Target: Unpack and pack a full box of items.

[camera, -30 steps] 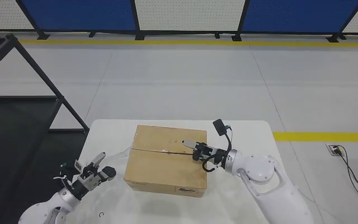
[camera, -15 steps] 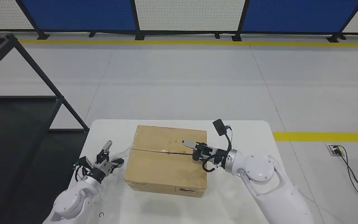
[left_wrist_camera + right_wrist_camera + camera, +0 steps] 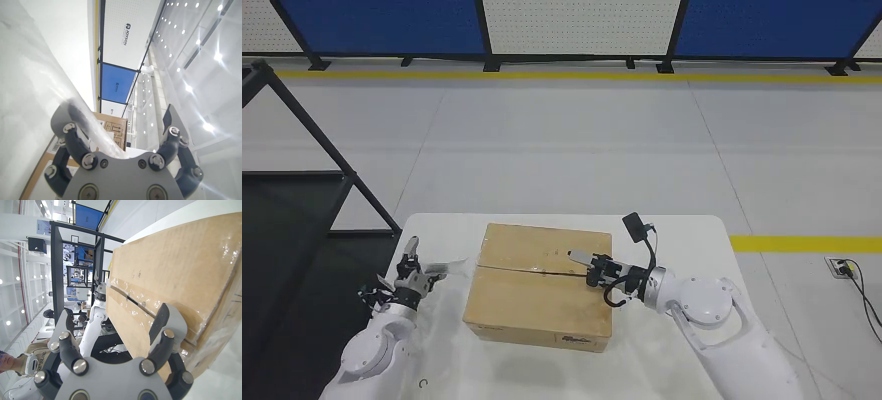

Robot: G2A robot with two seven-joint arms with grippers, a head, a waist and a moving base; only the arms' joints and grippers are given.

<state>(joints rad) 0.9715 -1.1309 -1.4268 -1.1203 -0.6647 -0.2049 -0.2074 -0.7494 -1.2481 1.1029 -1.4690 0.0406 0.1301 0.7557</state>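
At the table's middle, one cardboard box, taped seam already slit, flaps still down: my right gripper spread over the seam's end, left gripper spread beside the box; I'd pry there, lifting slowly.

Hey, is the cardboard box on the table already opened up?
No, the cardboard box is shut on top in the top view, its flaps lying flat and meeting along a seam across the middle.

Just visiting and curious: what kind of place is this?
Probably a robot test hall or lab, not a home: partition panels fence a floor with a yellow line, and a taped cardboard box sits on a white table.
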